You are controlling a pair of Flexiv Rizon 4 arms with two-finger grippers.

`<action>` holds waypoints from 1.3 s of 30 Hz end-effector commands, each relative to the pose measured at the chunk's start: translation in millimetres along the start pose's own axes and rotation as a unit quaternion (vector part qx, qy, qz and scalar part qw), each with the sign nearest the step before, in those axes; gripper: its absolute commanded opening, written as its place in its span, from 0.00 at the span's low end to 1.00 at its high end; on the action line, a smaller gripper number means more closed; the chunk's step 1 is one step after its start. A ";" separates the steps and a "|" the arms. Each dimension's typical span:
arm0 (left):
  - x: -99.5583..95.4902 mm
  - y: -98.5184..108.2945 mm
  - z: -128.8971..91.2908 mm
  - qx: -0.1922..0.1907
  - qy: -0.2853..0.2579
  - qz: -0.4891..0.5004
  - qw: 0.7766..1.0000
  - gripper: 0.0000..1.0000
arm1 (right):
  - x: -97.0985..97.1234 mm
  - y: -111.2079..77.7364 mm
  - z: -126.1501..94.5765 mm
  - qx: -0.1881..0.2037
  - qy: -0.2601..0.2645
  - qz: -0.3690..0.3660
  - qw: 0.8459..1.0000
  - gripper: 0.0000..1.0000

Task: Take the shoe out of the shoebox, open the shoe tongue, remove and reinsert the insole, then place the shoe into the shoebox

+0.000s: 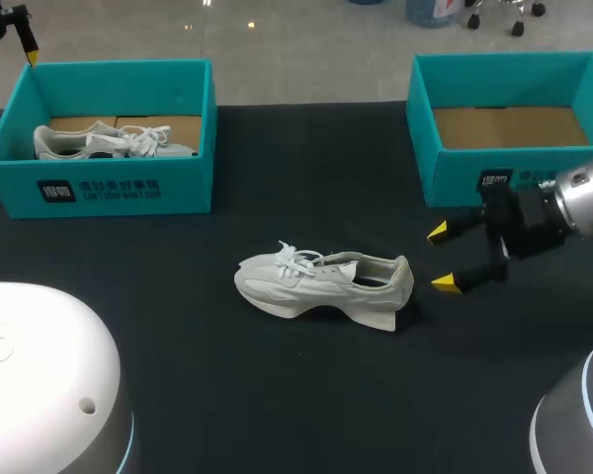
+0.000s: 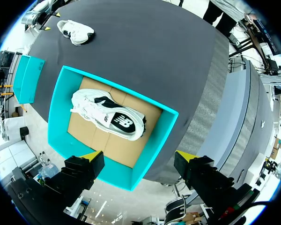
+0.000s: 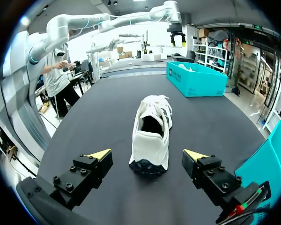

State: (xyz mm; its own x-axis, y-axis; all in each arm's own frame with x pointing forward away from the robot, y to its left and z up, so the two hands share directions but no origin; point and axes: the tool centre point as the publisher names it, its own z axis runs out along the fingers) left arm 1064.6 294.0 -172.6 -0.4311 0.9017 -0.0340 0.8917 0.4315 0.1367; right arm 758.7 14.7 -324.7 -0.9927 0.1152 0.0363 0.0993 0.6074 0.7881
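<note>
Quick status from my end: the white lace-up sneaker (image 1: 326,288) is outside both boxes, sitting sole-down on the black worktop (image 1: 227,395) about mid-table. In the head view its long axis runs side to side, toe toward my left and heel toward my right. The heel points pretty much straight at my right gripper (image 1: 443,259), which hovers just beside it with its fingers spread wide and nothing between them. So the right arm is clearly the nearer one.

My left gripper (image 2: 139,156) is well apart, hanging over the teal cardboard shoebox (image 2: 159,138) at the far left. Its fingers are also spread and empty. That box holds a second white sneaker (image 2: 107,115).

The right wrist view gives me what the head view can't. I'm looking along the shoe from the heel, right into the opening, with the tongue and laces beyond. The head view shows the empty teal shoebox (image 1: 455,163) just behind the right gripper, which that wrist view barely catches. My guess is the tongue comes next.
</note>
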 end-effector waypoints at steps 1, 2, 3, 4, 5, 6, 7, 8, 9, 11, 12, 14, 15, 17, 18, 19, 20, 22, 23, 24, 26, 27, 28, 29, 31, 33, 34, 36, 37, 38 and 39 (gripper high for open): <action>0.0 -0.7 -0.2 -0.001 0.001 0.000 1.000 1.00 | 0.2 0.9 0.9 0.002 -0.001 0.000 1.000 1.00; 0.0 -0.7 -0.2 -0.001 0.001 0.000 1.000 1.00 | -0.8 -1.1 2.4 -0.005 0.002 -0.011 1.000 1.00; 0.0 -0.7 -0.2 -0.001 0.001 0.000 1.000 1.00 | -1.6 -4.8 3.8 -0.028 0.001 -0.036 0.999 1.00; 0.0 -0.7 -0.2 -0.001 0.001 0.000 1.000 1.00 | -3.3 -9.1 4.1 -0.036 0.006 -0.037 0.999 1.00; 0.0 -0.7 -0.2 -0.001 0.001 0.000 1.000 1.00 | -3.2 -11.7 4.7 -0.056 0.020 -0.050 0.997 1.00; 0.0 -0.7 -0.2 -0.001 0.001 0.000 1.000 1.00 | -3.9 -14.0 3.4 -0.060 0.017 -0.062 0.996 1.00; 0.0 -0.7 -0.2 -0.001 0.001 0.000 1.000 1.00 | -4.2 -16.0 3.3 -0.067 0.028 -0.069 0.995 1.00; 0.0 -0.7 -0.2 -0.001 0.001 0.000 1.000 1.00 | -4.8 -18.2 2.7 -0.073 0.030 -0.070 0.994 1.00; 0.0 -0.7 -0.2 -0.001 0.001 0.000 1.000 1.00 | -6.3 -20.8 2.4 -0.080 0.036 -0.068 0.994 1.00; 0.0 -0.7 -0.2 -0.001 0.001 0.000 1.000 1.00 | -9.1 -26.0 1.6 -0.079 0.036 -0.067 0.994 1.00; 0.0 -0.7 -0.2 -0.001 0.001 0.000 1.000 1.00 | -10.4 -28.2 1.0 -0.087 0.033 -0.068 0.993 1.00; 0.0 -0.7 -0.2 -0.001 0.001 0.000 1.000 1.00 | -13.7 -33.6 0.3 -0.084 0.025 -0.065 0.994 1.00; 0.0 -0.7 -0.2 -0.001 0.001 0.000 1.000 1.00 | -15.8 -36.2 0.6 -0.082 0.020 -0.064 0.994 1.00; 0.0 -0.7 -0.2 -0.001 0.001 0.000 1.000 1.00 | -19.3 -40.9 1.4 -0.080 0.012 -0.060 0.995 1.00; 0.0 -0.7 -0.2 -0.001 0.001 0.000 1.000 1.00 | -20.6 -43.0 1.6 -0.079 0.012 -0.059 0.995 1.00; 0.0 -0.7 -0.2 -0.001 0.001 0.000 1.000 1.00 | -21.0 -45.1 2.4 -0.075 0.010 -0.062 0.995 1.00; 0.0 -0.7 -0.2 -0.001 0.001 0.000 1.000 1.00 | -20.6 -47.1 3.1 -0.072 0.010 -0.065 0.995 1.00; 0.0 -0.7 -0.2 -0.001 0.001 0.000 1.000 1.00 | -20.6 -52.7 4.1 -0.069 0.006 -0.075 0.995 1.00; 0.0 -0.7 -0.2 -0.001 0.001 0.000 1.000 1.00 | -20.8 -56.1 4.4 -0.068 0.005 -0.072 0.995 1.00; 0.0 -0.7 -0.2 -0.001 0.001 0.000 1.000 1.00 | -20.9 -59.0 4.2 -0.068 -0.004 -0.067 0.995 1.00; 0.0 -0.7 -0.2 -0.001 0.001 0.000 1.000 1.00 | -21.6 -64.7 4.0 -0.067 -0.012 -0.055 0.996 1.00; 0.0 -0.7 -0.2 -0.001 0.001 0.000 1.000 1.00 | -22.0 -67.3 3.8 -0.065 -0.016 -0.054 0.996 1.00; 0.0 -0.7 -0.2 -0.001 0.001 0.000 1.000 1.00 | -22.5 -69.3 3.6 -0.066 -0.017 -0.050 0.996 1.00; 0.0 -0.7 -0.2 -0.001 0.001 0.000 1.000 1.00 | -22.4 -70.2 3.5 -0.065 -0.018 -0.046 0.997 1.00; 0.0 -0.7 -0.2 -0.001 0.001 0.000 1.000 1.00 | -21.9 -72.8 2.9 -0.063 -0.024 -0.041 0.997 1.00; 0.0 -0.7 -0.2 -0.001 0.001 0.000 1.000 1.00 | -20.6 -74.6 -0.1 -0.061 -0.023 -0.029 0.997 1.00; 0.0 -0.7 -0.2 -0.001 0.001 0.000 1.000 1.00 | -20.6 -74.6 -0.1 -0.061 -0.023 -0.029 0.997 1.00; 0.0 -0.7 -0.2 -0.001 0.001 0.000 1.000 1.00 | -20.6 -74.6 -0.1 -0.061 -0.023 -0.029 0.997 1.00; 0.0 -0.7 -0.2 -0.001 0.001 0.000 1.000 1.00 | -20.6 -74.6 -0.1 -0.061 -0.023 -0.029 0.997 1.00; 0.0 -0.7 -0.2 -0.001 0.001 0.000 1.000 1.00 | -20.6 -74.6 -0.1 -0.061 -0.023 -0.029 0.997 1.00; 0.0 -0.7 -0.2 -0.001 0.001 0.000 1.000 1.00 | -20.6 -74.6 -0.1 -0.061 -0.023 -0.029 0.997 1.00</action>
State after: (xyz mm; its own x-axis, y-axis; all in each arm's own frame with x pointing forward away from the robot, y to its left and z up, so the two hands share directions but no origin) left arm 1064.6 294.0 -172.6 -0.4311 0.9017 -0.0340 0.8917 0.4315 0.1368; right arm 772.6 -33.2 -384.8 -0.9923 0.1187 -0.0352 0.0309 0.5127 0.8580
